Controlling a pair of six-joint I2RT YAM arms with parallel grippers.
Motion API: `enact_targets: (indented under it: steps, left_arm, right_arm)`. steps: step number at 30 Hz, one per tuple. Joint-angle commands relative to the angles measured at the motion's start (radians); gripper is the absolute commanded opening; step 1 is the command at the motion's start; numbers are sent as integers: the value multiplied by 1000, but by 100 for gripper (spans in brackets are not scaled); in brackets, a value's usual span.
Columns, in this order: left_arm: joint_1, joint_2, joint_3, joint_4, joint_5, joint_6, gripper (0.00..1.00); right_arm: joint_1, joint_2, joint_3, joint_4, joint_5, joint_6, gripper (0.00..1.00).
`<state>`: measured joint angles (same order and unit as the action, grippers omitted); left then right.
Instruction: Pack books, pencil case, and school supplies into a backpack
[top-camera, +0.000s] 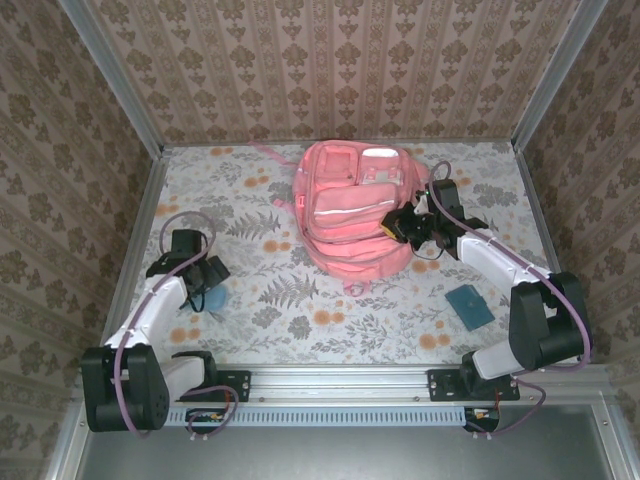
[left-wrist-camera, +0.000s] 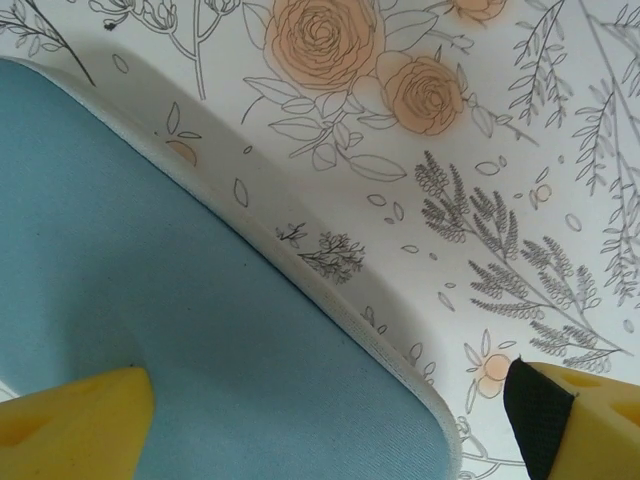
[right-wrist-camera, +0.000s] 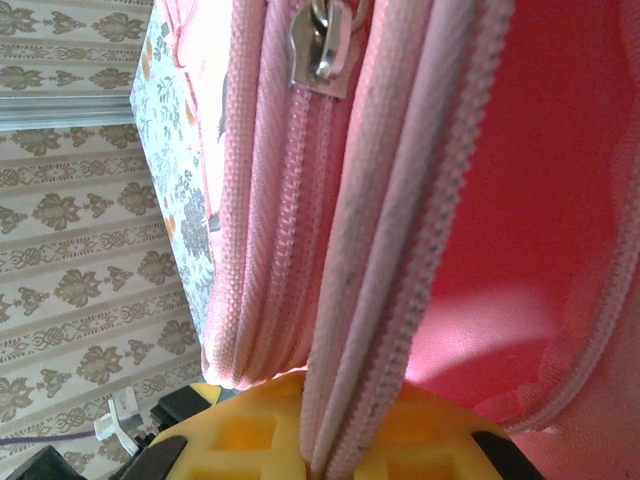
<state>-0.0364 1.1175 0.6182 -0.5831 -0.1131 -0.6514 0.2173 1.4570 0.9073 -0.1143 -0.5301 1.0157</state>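
Observation:
The pink backpack (top-camera: 345, 215) lies at the table's middle back. My right gripper (top-camera: 405, 228) is at its right side, shut on the backpack's pink zipper edge (right-wrist-camera: 400, 260), which runs down between the yellow fingers (right-wrist-camera: 250, 440). A metal zipper pull (right-wrist-camera: 320, 45) hangs higher up. My left gripper (top-camera: 207, 283) stands open at the left, low over a light-blue fabric school supply (left-wrist-camera: 170, 330) with a white piped edge; I cannot tell whether this is the pencil case. Its fingertips (left-wrist-camera: 75, 425) stand wide apart on either side of it. A teal flat square (top-camera: 469, 306) lies at the right. It looks like a book or notebook.
The flowered tablecloth (top-camera: 300, 300) covers the table, with patterned walls (top-camera: 330, 60) on three sides. A metal rail (top-camera: 340, 380) runs along the near edge by the arm bases. The light-blue item (top-camera: 216, 298) lies near the left wall.

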Motion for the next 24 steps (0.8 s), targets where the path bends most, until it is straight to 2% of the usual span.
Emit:
enact_targets:
  steps: [1, 3, 5, 10, 15, 17, 20, 24]
  left_arm:
    - [3, 18, -46, 5, 112, -79, 94]
    - [-11, 13, -81, 59, 183, -117, 94]
    - [-61, 6, -98, 103, 225, -166, 93]
    - [-292, 35, -50, 132, 210, -242, 94]
    - [-488, 169, 28, 140, 253, -213, 91]
    - [-530, 209, 79, 99, 239, -173, 91]
    - [-551, 225, 164, 29, 210, -115, 91]
    - [-545, 191, 258, -30, 170, -51, 94]
  right_arm:
    - [19, 11, 38, 26, -5, -32, 0]
    - [22, 13, 36, 23, 4, -30, 0]
    - [23, 14, 37, 20, 9, -29, 0]
    - [31, 19, 37, 6, 26, -30, 1]
    - [33, 13, 40, -38, 52, -55, 8]
    - [33, 0, 44, -77, 76, -82, 19]
    - [38, -43, 54, -165, 145, -151, 47]
    - [89, -114, 114, -329, 228, -334, 69]
